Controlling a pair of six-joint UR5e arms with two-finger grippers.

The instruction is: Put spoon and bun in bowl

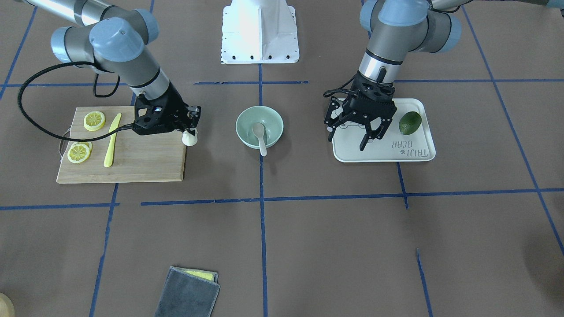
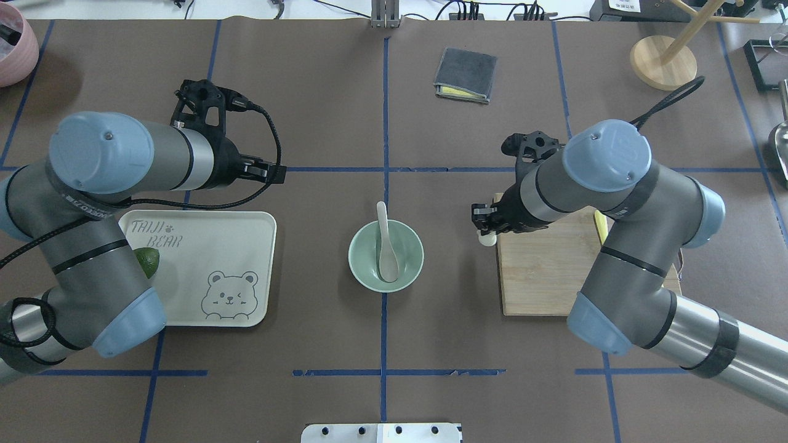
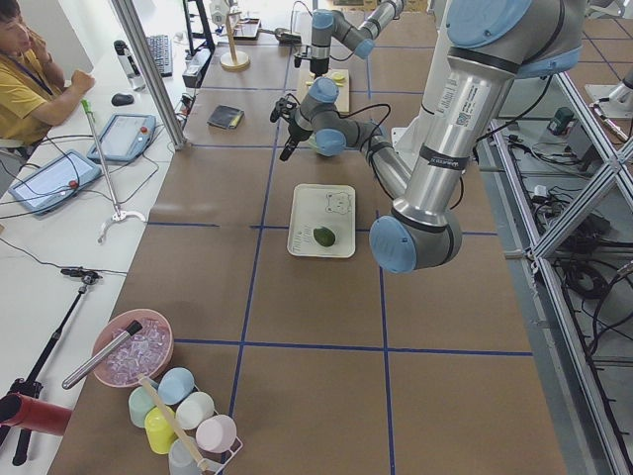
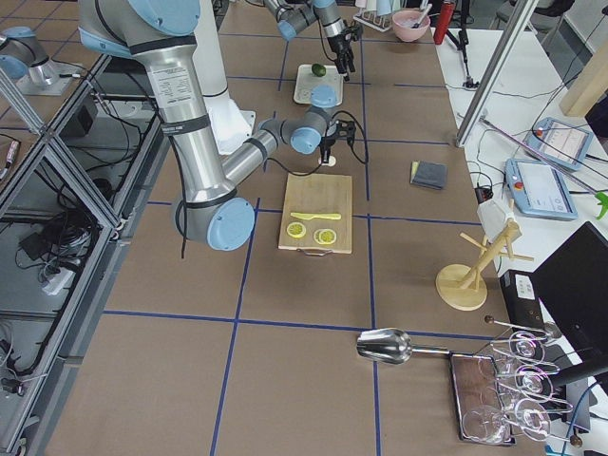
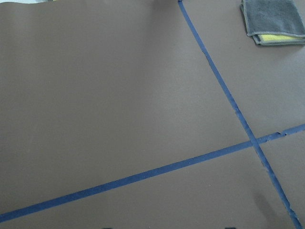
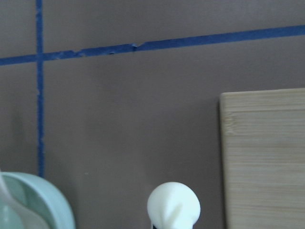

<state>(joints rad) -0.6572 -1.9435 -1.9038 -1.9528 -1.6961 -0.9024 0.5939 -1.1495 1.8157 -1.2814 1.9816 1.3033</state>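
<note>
the spoon point(image 1: 261, 137) lies in the bowl point(image 1: 273, 121), between tray point(image 1: 379, 152) and cutting board point(image 1: 145, 163).

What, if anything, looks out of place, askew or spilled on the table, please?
Nothing stands out. The spoon rests in the bowl with its handle over the rim, nothing is spilled, and the right pincer holds the bun just off a corner of the cutting board.

Grey arms point(image 1: 132, 72), blue joint caps point(image 1: 116, 39), black cables point(image 1: 19, 102)

Opposing overhead, front views; shared bowl point(image 2: 368, 271)
</note>
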